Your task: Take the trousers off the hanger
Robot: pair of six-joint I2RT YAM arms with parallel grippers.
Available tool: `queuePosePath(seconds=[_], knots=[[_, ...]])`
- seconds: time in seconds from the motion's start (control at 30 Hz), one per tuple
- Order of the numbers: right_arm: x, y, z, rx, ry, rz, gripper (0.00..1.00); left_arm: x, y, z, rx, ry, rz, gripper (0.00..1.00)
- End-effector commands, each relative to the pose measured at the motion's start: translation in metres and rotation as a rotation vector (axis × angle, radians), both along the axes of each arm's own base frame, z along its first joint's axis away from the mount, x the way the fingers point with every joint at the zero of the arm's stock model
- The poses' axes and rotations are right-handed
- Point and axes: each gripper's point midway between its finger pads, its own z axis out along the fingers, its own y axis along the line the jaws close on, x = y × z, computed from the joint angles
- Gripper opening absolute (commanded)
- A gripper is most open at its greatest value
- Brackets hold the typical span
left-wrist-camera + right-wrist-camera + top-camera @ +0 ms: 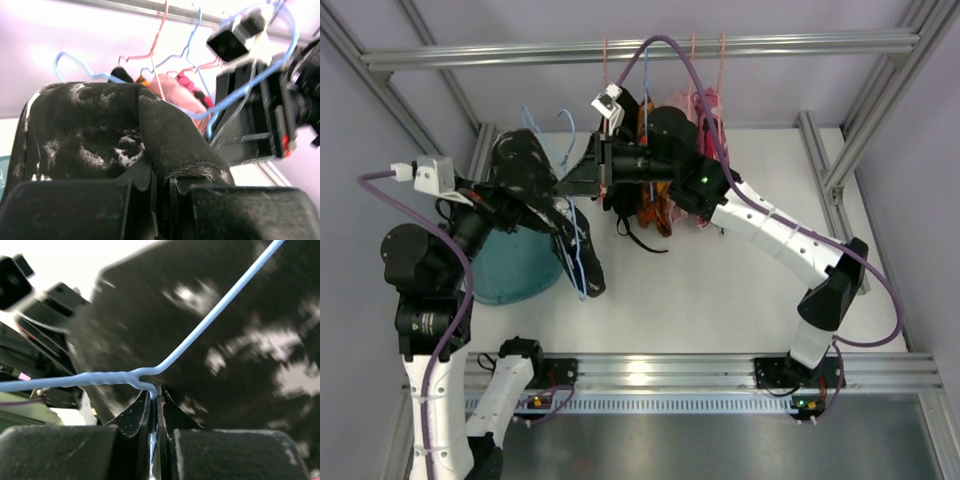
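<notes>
My left gripper point(161, 184) pinches the speckled trousers point(95, 135) above the teal tub point(510, 278) on the left, its contents hidden; my right gripper point(154, 407) clamps the blue hanger point(205, 322).

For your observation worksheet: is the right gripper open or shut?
Shut. In the wrist view the right gripper pinches the blue hanger wire, jaws together, no gap showing.
</notes>
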Motion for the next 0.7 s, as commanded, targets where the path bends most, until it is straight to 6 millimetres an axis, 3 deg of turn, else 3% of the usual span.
queuePosePath(seconds=[0.0, 0.3, 0.53, 0.67], knots=[[0.011, -0.011, -0.003, -0.001, -0.052, -0.026, 0.0, -0.05, 0.005, 0.124, -0.104, -0.378, 0.007, 0.0], [0.019, -0.006, -0.046, -0.095, -0.016, -0.027, 0.0, -0.072, 0.009, 0.208, -0.178, -0.556, 0.003, 0.0], [0.025, -0.004, -0.067, -0.148, 0.013, -0.068, 0.0, -0.093, 0.011, 0.253, -0.254, -0.649, -0.024, 0.0], [0.025, -0.001, -0.078, -0.172, 0.023, -0.063, 0.0, -0.111, 0.027, 0.278, -0.292, -0.726, 0.055, 0.0]])
